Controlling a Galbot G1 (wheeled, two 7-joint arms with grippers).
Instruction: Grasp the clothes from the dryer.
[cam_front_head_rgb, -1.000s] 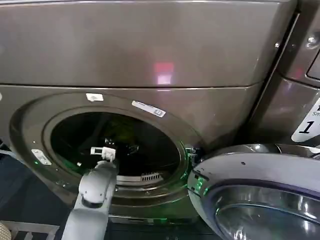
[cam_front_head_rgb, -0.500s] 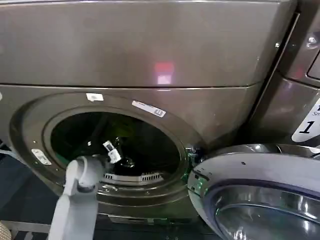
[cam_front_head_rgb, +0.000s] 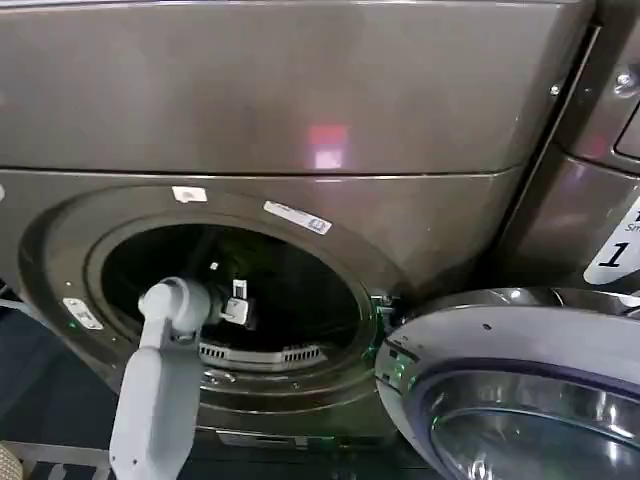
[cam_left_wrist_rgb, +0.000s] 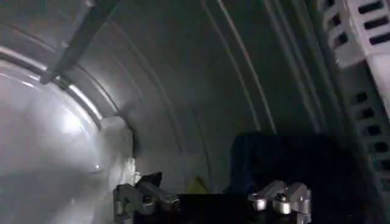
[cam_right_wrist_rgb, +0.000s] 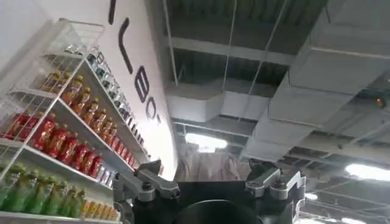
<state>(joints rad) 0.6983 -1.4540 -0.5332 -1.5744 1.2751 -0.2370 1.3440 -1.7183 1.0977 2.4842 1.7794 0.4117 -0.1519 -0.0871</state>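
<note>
Clothes (cam_left_wrist_rgb: 196, 184): a lime scrap lies low in the drum of the dryer (cam_front_head_rgb: 300, 100), beside a dark piece. Left gripper (cam_left_wrist_rgb: 213, 199) reaches through the port, jaws wide apart, empty. Right gripper (cam_right_wrist_rgb: 210, 185) points at a ceiling, open, empty.

The dryer (cam_front_head_rgb: 300, 110) is the carrier here. Its round port (cam_front_head_rgb: 235, 290) is open w/ the door (cam_front_head_rgb: 520, 380) swung out to the robot's right. A slotted vent strip (cam_front_head_rgb: 260, 353) sits at the port's lower lip.

Inside, the ribbed metal drum wall (cam_left_wrist_rgb: 201, 79) curves round, grey and shiny. On the drum bottom lie the clothes: a small lime yellow-green scrap (cam_left_wrist_rgb: 196, 184), and just beside it a bigger dark blue bundle (cam_left_wrist_rgb: 286, 161). A pale patch (cam_left_wrist_rgb: 119, 152) near the lime scrap is poss. white fabric, but could be glare on the metal; can't tell.
</note>
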